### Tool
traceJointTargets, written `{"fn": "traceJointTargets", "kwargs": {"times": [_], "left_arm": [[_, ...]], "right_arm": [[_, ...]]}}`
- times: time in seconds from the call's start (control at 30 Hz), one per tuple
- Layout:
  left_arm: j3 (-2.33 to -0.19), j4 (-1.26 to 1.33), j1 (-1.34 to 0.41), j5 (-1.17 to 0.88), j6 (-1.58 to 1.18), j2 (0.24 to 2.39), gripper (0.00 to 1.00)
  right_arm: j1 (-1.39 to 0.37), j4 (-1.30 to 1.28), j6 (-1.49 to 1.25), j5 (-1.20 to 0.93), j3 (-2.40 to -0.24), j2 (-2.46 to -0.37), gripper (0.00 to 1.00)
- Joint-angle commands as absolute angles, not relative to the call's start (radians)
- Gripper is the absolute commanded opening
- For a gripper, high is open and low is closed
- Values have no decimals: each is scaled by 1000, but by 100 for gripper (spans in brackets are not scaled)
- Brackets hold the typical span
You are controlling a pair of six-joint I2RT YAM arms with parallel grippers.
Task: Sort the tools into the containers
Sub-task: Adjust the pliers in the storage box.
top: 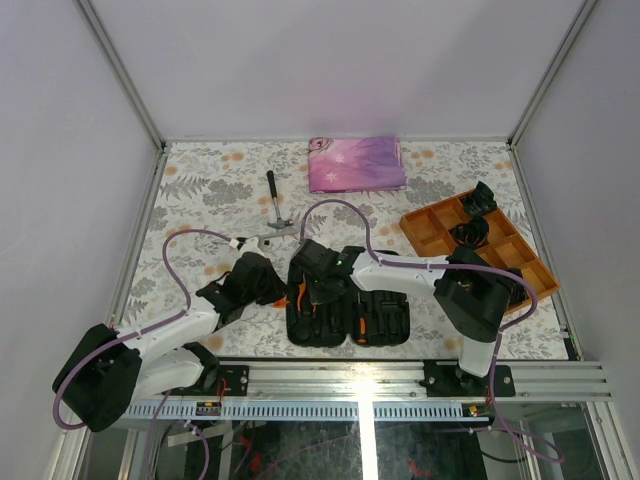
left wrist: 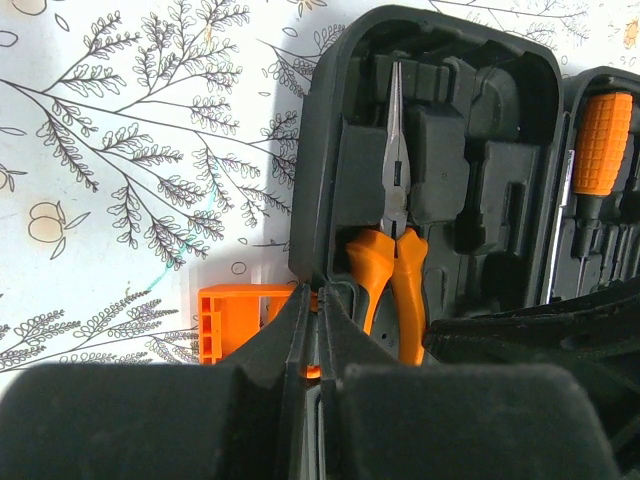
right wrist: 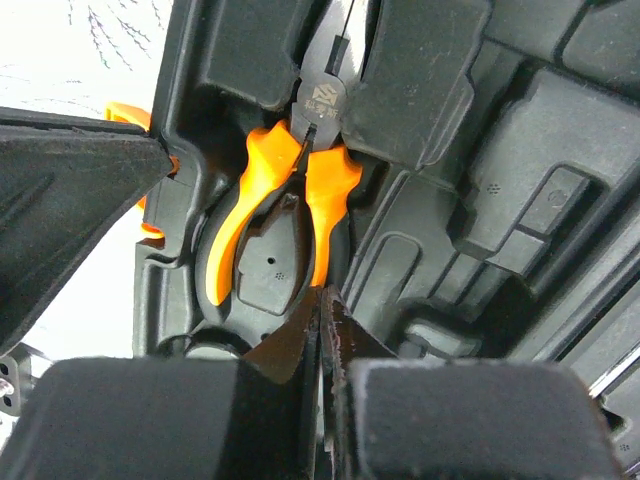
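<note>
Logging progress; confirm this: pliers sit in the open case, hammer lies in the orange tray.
Not the hammer: the top view shows it on the table, outside the orange tray. The pliers do sit in the open case.

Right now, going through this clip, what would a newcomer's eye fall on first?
The open black tool case at the table's near edge, with orange-handled pliers seated in a moulded slot. The left claw and right claw, both shut, hang close over it. Next comes the hammer, lying alone on the floral cover farther back, outside the case.
</note>
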State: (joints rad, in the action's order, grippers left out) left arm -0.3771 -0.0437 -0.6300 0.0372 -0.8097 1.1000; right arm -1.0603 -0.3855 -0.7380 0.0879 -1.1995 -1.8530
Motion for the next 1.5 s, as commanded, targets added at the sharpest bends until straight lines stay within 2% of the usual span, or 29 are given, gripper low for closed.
{"fn": "traceJointTargets", "kwargs": {"times": [0.0, 0.5, 0.8, 1.1, 1.47], "left_arm": [[-329, -63, -663, -3, -807, 1138, 0], [-327, -45, -697, 6, -823, 1159, 0], [-332, -136, -698, 93, -850, 1101, 0], [-322, -223, -698, 146, -876, 1004, 0], [-315, -221, -698, 140, -879, 1005, 0]], "right_arm": [[-1102, -320, -754, 56, -1160, -2024, 0], [-1135, -176, -815, -72, -1127, -2168, 0], [-1134, -235, -750, 111, -1132, -1935, 1], [-1135, -235, -718, 264, -1148, -1787, 15], [-1135, -107, -737, 141, -1149, -1787, 20]]}}
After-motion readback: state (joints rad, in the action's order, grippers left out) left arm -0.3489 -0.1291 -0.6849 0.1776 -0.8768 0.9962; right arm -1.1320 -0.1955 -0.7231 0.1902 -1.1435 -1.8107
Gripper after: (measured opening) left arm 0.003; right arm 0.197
